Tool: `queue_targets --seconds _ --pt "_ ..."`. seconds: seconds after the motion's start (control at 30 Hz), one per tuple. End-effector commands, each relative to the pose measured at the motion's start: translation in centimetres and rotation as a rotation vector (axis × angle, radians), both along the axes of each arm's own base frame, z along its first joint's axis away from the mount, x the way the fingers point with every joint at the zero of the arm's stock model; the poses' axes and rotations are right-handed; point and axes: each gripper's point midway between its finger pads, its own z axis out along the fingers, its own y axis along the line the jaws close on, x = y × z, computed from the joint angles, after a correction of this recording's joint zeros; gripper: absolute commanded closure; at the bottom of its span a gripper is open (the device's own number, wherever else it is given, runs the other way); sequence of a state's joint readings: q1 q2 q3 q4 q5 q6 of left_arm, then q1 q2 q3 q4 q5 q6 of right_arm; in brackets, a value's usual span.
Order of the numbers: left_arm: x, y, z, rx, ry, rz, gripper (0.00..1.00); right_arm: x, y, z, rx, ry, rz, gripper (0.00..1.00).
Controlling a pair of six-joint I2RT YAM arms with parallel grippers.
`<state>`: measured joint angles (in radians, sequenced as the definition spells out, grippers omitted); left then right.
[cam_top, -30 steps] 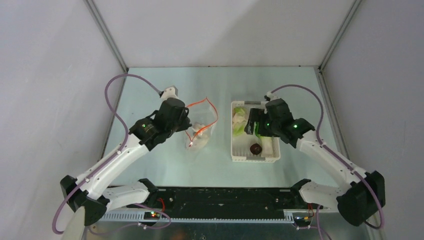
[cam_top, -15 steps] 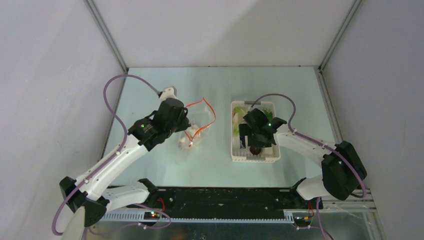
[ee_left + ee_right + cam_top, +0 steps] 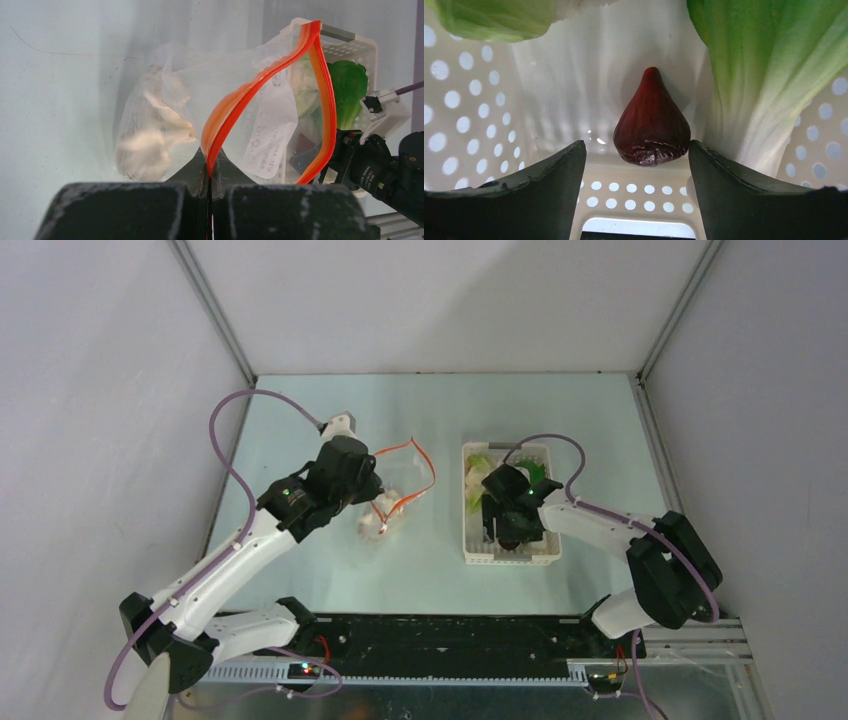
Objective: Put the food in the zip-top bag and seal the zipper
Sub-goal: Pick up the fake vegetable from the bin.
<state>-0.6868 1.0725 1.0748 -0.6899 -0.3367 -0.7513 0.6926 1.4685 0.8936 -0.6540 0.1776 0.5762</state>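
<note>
As left fingers (image 3: 192, 175) pinch the half-filled clear plastic bag (image 3: 190, 90) open, spread right fingers (image 3: 549, 180) straddle the small brown teardrop (image 3: 651, 125).

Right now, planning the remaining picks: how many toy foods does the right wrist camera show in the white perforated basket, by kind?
Dark red-brown teardrop toy: 1
Green-leaved white-stemmed bok choy: 1
Pale green leafy lump: 1
Total: 3

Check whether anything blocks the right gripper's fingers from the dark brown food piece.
Nothing visible does. The right gripper's open fingers flank the dark reddish-brown teardrop food piece on the white perforated plastic basket's floor; the green-leaved bok choy lies off to one side.
</note>
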Motion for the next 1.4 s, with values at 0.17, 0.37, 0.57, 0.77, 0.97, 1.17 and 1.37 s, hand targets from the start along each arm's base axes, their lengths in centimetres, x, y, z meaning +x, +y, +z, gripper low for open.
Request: queue_targets --seconds 0.17,0.37,0.57,0.77,0.97,1.17,1.37 --pt "0.5 -0.5 1.1 -0.034 -0.035 -0.009 1.00 0.7 0.0 -1.3 -0.013 -0.008 -0.032 0.32" --pt "0.5 -0.9 0.9 -0.045 -0.031 -0.023 1.00 1.4 0.0 -1.3 -0.016 -0.031 -0.053 0.42" --pt "0.4 -1.0 0.8 -0.052 -0.026 -0.029 1.00 1.9 0.2 -1.1 -0.001 -0.052 -0.068 0.53" --pt "0.4 -1.3 0.7 -0.054 -0.023 -0.037 1.00 1.9 -0.1 1.9 0.039 -0.122 -0.075 0.58" --pt "0.5 -1.8 0.5 -0.066 -0.018 -0.054 1.00 1.9 0.2 8.4 0.181 -0.287 -0.015 0.59" --pt "0.7 -2.6 0.6 -0.079 -0.012 -0.081 1.00 1.1 2.6 16.5 0.450 -0.487 0.126 0.60" --pt "0.8 -3.3 0.0 -0.085 0.008 -0.104 1.00 0.1 7.2 24.7 0.763 -0.659 0.339 0.60"
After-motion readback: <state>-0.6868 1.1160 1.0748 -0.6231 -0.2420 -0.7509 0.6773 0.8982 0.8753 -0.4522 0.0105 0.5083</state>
